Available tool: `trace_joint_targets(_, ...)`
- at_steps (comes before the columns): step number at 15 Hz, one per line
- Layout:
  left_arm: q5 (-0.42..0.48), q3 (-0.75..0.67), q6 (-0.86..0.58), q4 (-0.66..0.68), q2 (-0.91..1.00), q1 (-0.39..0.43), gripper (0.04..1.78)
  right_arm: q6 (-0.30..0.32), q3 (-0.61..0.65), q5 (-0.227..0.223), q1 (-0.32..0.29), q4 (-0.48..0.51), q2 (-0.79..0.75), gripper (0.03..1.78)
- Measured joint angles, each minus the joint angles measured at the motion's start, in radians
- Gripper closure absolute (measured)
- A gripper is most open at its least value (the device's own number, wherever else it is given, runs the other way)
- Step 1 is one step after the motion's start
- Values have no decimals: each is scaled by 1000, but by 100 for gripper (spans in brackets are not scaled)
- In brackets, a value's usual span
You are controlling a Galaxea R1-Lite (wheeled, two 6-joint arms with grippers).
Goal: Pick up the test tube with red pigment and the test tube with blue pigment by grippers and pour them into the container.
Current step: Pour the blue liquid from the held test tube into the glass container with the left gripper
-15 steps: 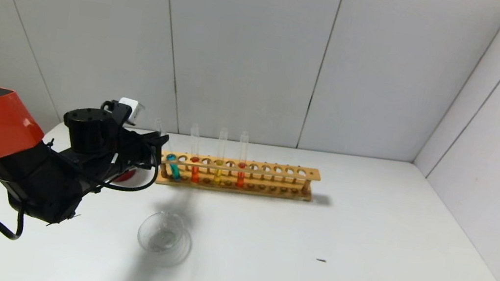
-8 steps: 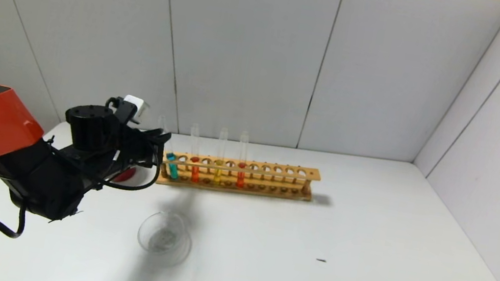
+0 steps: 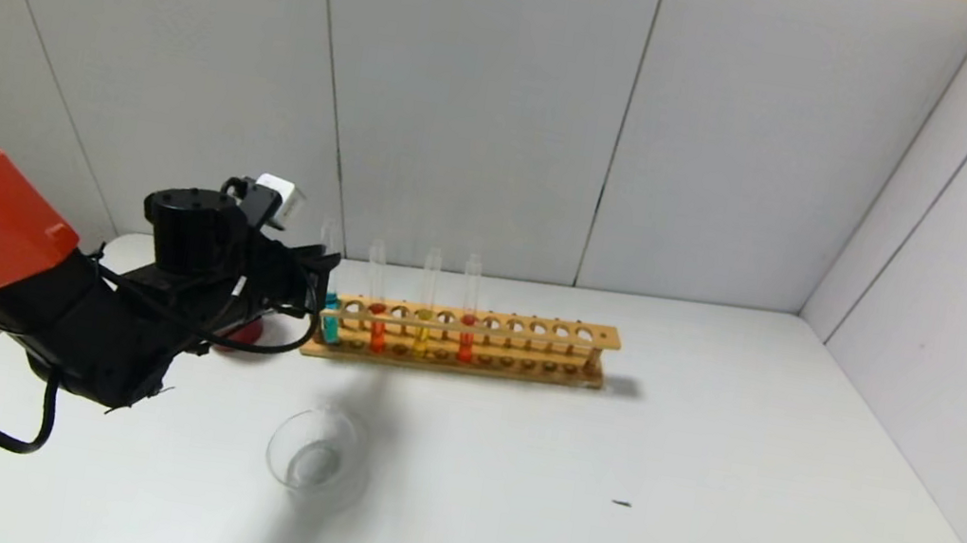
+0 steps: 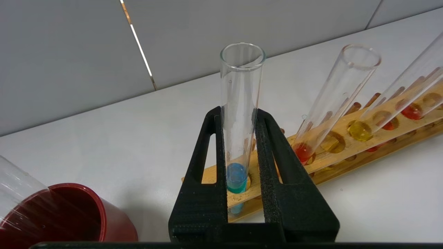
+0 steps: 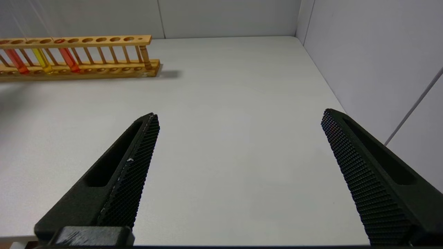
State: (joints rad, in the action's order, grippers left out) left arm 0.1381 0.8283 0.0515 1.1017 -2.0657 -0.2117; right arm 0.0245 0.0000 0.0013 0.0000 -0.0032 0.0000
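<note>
- early in the task, by the look of it: dish (image 3: 318, 461) on the worktop (image 3: 699, 495) seemingly held no coloured liquid, nothing poured yet.
- blue tube (image 4: 239, 117) gripped but its foot remained in the end hole of the wooden rack (image 3: 530, 347), upright, blue liquid low in the bottom.
- red tube (image 3: 377, 313) stood untouched in the rack, two holes along from the blue one; a yellow tube (image 3: 424, 315) and a second reddish tube (image 3: 467, 322) farther on.
- left to do, judging from this: lift blue out, tip into the dish, then the same for red.
- left gripper (image 4: 241, 138): jaws closed onto the blue tube, pressing its glass on both sides above the liquid.
- right gripper (image 5: 238, 166): jaws spread wide, holding nothing, parked over bare worktop well away from the rack.
- dark red cup (image 4: 65, 218) beside the rack's end, not involved.
</note>
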Motion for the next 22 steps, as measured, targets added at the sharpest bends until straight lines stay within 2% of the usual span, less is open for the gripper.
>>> trace_joint_targets(22,-57,187,-1,-238,148,-23,150,0,0,0,0,0,0,10)
